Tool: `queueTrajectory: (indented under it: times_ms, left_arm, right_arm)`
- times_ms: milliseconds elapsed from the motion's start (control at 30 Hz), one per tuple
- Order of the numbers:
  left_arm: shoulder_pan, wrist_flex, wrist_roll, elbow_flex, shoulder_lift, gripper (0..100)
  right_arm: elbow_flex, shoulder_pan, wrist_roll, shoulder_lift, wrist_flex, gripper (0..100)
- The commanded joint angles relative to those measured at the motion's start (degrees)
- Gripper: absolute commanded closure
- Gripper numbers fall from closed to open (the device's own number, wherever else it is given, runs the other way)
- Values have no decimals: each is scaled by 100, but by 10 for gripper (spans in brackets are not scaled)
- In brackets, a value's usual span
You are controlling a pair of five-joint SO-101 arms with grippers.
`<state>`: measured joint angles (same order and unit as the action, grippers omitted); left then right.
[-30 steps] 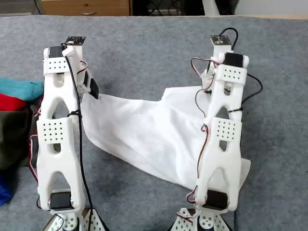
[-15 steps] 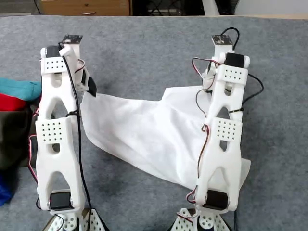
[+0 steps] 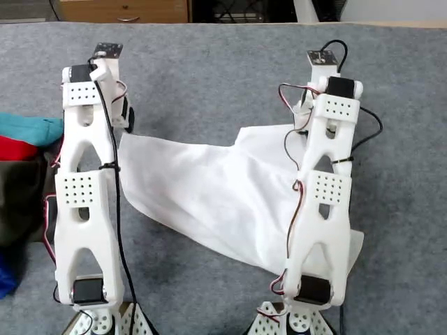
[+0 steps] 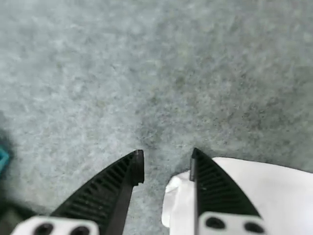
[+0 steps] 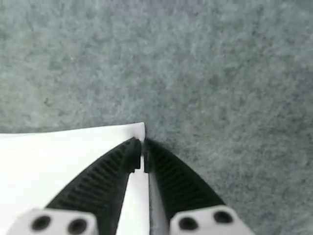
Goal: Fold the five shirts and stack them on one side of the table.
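A white shirt (image 3: pixel 209 195) lies spread and rumpled on the grey table (image 3: pixel 209 77), reaching from one arm to the other. My left gripper (image 4: pixel 166 164) hangs open just past the shirt's left corner (image 4: pixel 264 186). That corner lies flat on the table beside one finger, with nothing between the fingers. In the high view the left gripper (image 3: pixel 127 115) sits just beyond the shirt's far-left corner. My right gripper (image 5: pixel 142 152) is shut on the shirt's far-right corner (image 5: pixel 58 152), also seen from above (image 3: pixel 300 118). The right arm covers part of the shirt's right side.
A heap of other shirts lies at the table's left edge: teal (image 3: pixel 28 128), red (image 3: pixel 15 148), dark olive (image 3: pixel 17 202) and blue (image 3: pixel 5 279). A wooden cabinet (image 3: pixel 126 10) stands behind the table. Bare grey surface lies beyond the shirt and at the far right.
The left gripper has partly closed beside the shirt's left corner and moved a little toward the far side. The corner still rests on the table. The right arm has not moved.
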<state>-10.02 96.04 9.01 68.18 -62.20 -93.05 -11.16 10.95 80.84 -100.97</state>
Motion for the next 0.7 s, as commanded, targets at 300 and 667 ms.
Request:
queueTrajectory:
  times_ms: [300, 667]
  left_arm:
    - [22, 290, -9, 268, -35, 797]
    - [-119, 290, -53, 259, 26, 795]
  right_arm:
    - [-259, -70, 18, 31, 9, 985]
    - [-277, -88, -35, 66, 18, 985]
